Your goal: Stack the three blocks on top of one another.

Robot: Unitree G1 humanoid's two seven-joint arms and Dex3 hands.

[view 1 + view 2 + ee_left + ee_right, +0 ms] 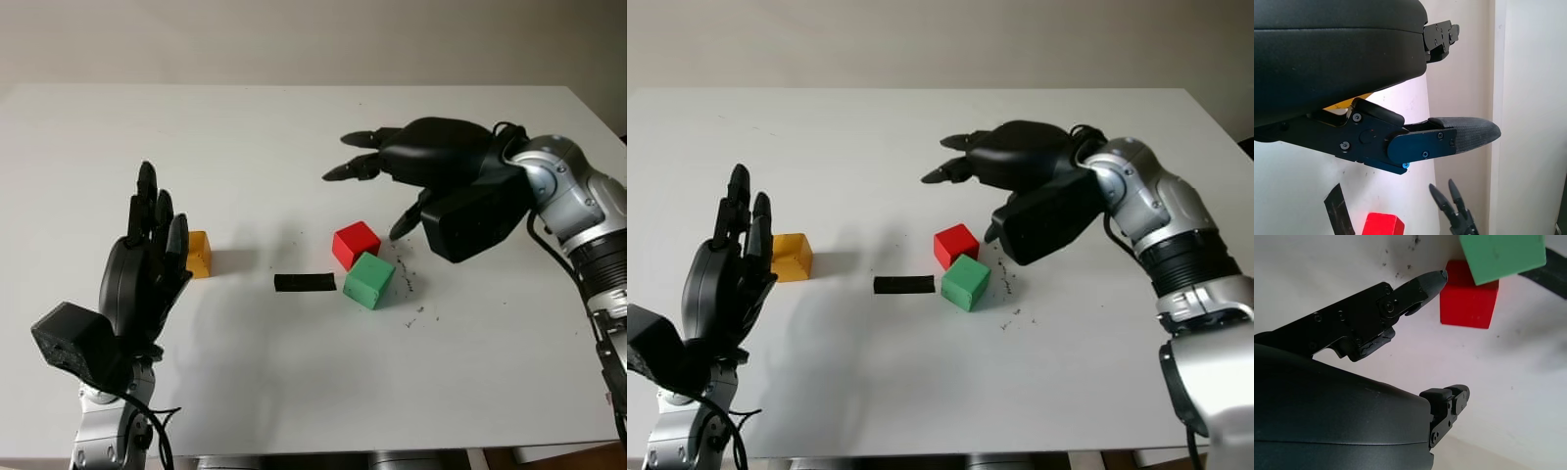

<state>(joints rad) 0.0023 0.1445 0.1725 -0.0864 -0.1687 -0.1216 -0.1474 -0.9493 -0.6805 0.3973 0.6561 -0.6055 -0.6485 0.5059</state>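
The left hand (147, 259) stands at about eight o'clock in the head views, raised on its forearm from the bottom edge, open, its black fingers (147, 196) pointing toward twelve o'clock and its palm turned toward three o'clock. It holds nothing. The right arm (573, 201) enters from about four o'clock, its silver forearm angling toward ten o'clock and bending at the wrist. The right hand (431, 162) hovers at about two o'clock of centre, palm down and open, with two fingers (358, 168) reaching toward nine o'clock and the thumb tip (400, 227) dipping toward six o'clock. It grasps nothing.
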